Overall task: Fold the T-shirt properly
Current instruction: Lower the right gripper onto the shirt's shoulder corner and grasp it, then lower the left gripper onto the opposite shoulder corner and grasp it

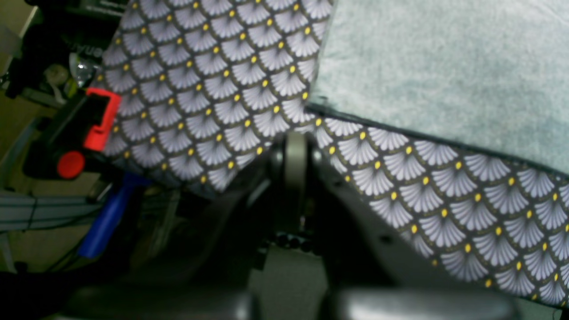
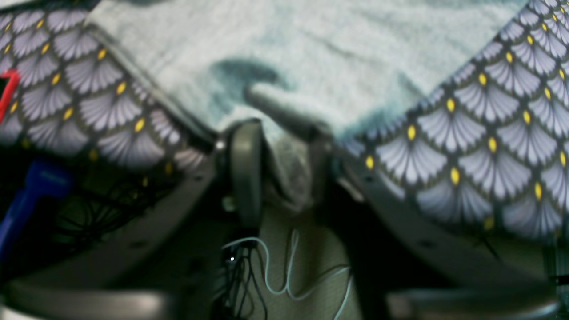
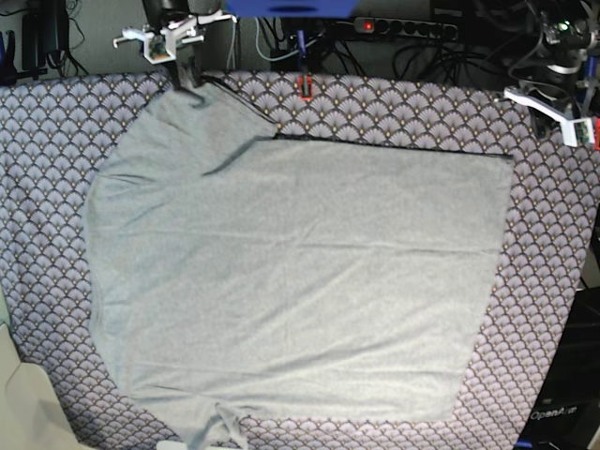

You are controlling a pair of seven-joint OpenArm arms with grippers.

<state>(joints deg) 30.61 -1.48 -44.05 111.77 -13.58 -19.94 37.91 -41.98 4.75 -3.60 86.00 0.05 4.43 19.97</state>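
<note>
My right gripper (image 2: 278,146) reaches forward at the far edge of the table, its two fingers (image 2: 245,164) drawn in on a bunched fold of the T-shirt (image 2: 338,53) pinched between them. My left gripper (image 1: 295,153) hangs apart from the right one, off to the other side, jaws pressed fully together with nothing between them, its tip just short of the shirt's corner.

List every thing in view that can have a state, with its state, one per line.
T-shirt: spread flat and unfolded on the tablecloth, one sleeve tip pinched at the far edge.
Right gripper: jaws closing around the sleeve fabric.
Left gripper: shut, empty, off the shirt's corner, over the table's edge.
Tablecloth: lying smooth over the table, under the shirt.
</note>
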